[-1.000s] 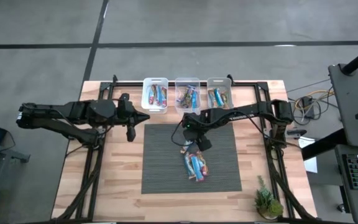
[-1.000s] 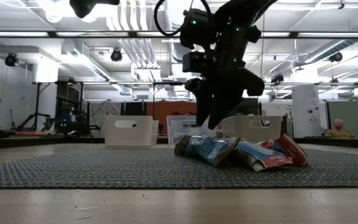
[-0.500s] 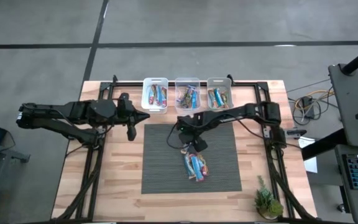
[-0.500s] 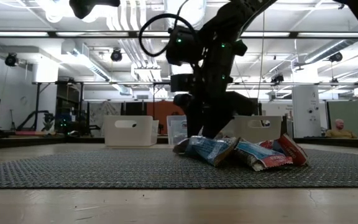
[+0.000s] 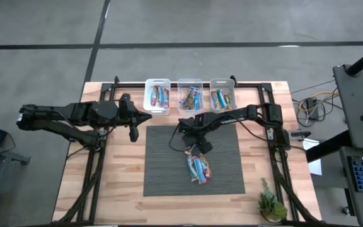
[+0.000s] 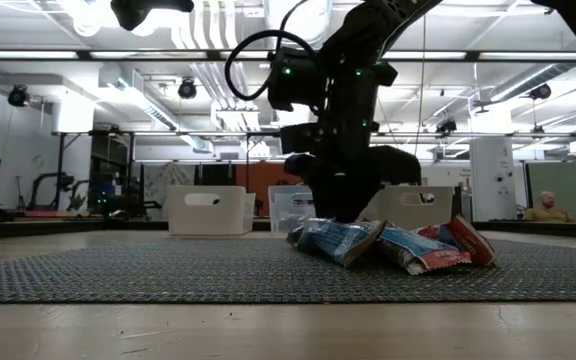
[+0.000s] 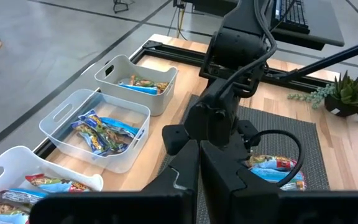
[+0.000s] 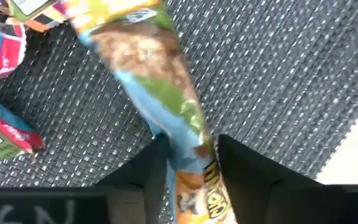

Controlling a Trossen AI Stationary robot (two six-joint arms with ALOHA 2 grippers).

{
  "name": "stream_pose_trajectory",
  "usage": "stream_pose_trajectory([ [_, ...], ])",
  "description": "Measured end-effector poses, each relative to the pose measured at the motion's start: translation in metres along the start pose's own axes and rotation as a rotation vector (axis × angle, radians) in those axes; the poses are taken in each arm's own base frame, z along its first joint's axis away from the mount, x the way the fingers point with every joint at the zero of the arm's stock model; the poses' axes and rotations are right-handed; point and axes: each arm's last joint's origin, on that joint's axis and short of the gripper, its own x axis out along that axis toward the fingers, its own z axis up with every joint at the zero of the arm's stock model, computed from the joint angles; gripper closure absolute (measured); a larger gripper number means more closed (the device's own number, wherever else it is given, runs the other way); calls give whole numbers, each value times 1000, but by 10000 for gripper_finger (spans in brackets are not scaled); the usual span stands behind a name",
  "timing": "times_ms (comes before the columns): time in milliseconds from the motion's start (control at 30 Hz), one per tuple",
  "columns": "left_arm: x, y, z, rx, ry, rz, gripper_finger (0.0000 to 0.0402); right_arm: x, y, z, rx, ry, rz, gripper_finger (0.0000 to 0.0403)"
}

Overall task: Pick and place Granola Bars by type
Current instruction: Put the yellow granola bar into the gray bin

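Lowered since a second ago, my right gripper (image 5: 195,147) now sits at the top of the pile of granola bars (image 5: 198,166) near the centre of the overhead frame, its fingers narrowed from their wider spread. From the right wrist camera I see the two dark fingers (image 8: 143,179) pinching one bar (image 8: 160,87), blue wrapper with green and brown print, which lies between them on the grey woven mat (image 8: 303,68); other bars with red print show at the left edge of that frame. At table height the right gripper (image 6: 333,205) stands just behind the heap (image 6: 393,243) in mid-frame, touching its left end. Overhead, the mat (image 5: 162,164) fills the middle of the wooden table (image 5: 118,183), and three bins line the top edge: a white one (image 5: 157,95), a clear one (image 5: 190,94) and another white one (image 5: 222,93), each already holding bars. My left gripper (image 5: 133,134) hangs closed and empty over bare wood left of the mat, well apart from the pile; its arm has not moved. A small potted plant (image 5: 271,203) sits at the lower right corner of the table. A person (image 6: 543,209) is seated far off at the right edge of the table-level frame.
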Motion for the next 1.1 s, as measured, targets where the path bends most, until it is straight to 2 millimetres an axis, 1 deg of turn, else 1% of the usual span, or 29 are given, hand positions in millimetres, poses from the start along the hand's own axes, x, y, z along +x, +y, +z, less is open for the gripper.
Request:
stream_pose_trajectory([
  [267,0,0,0,0,0,0,402,-4,3,-4,4,33,23,352],
  [367,0,0,0,-2,0,0,402,-5,3,-4,5,39,28,371],
  [600,0,0,0,-3,0,0,402,-5,4,-5,36,50,34,371],
  [733,0,0,0,-3,0,0,402,-12,2,-2,73,54,34,371],
  [900,0,0,0,-4,0,0,402,-33,-5,8,124,26,12,370],
  [967,0,0,0,-4,0,0,402,-45,-9,13,158,5,-1,370],
  [1100,0,0,0,-4,-2,0,402,-77,-16,20,235,-42,-29,370],
])
